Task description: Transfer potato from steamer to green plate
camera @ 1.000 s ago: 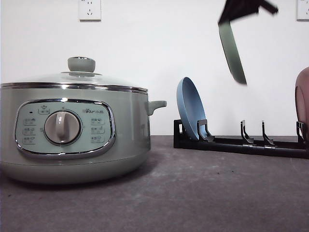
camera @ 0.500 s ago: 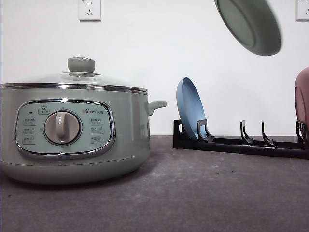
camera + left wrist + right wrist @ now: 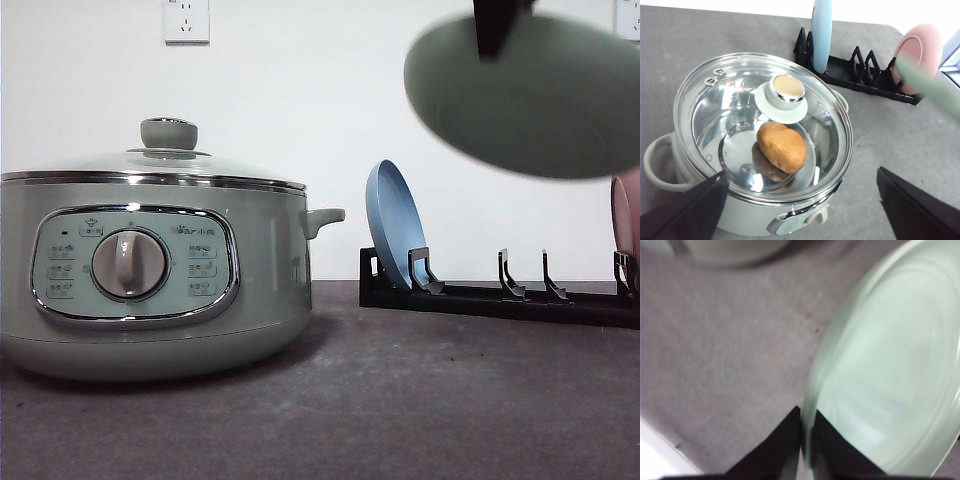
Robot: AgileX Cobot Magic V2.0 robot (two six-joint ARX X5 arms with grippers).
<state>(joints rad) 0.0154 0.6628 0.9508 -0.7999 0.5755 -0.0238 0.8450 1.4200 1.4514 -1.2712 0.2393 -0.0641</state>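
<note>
Gripping the green plate point(image 3: 890, 365) aloft, right gripper point(image 3: 807, 432).

Glass lid point(image 3: 740, 107) shut over the steamer point(image 3: 150, 290), barring the potato point(image 3: 782, 146); open tabletop point(image 3: 430, 390) beside it

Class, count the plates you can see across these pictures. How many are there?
3. The blue plate and the pink plate stand in the black rack; the green plate is held in the air by the right gripper.

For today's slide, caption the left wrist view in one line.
Potato sits inside the lidded steamer; blue plate and pink plate stand racked behind.
</note>
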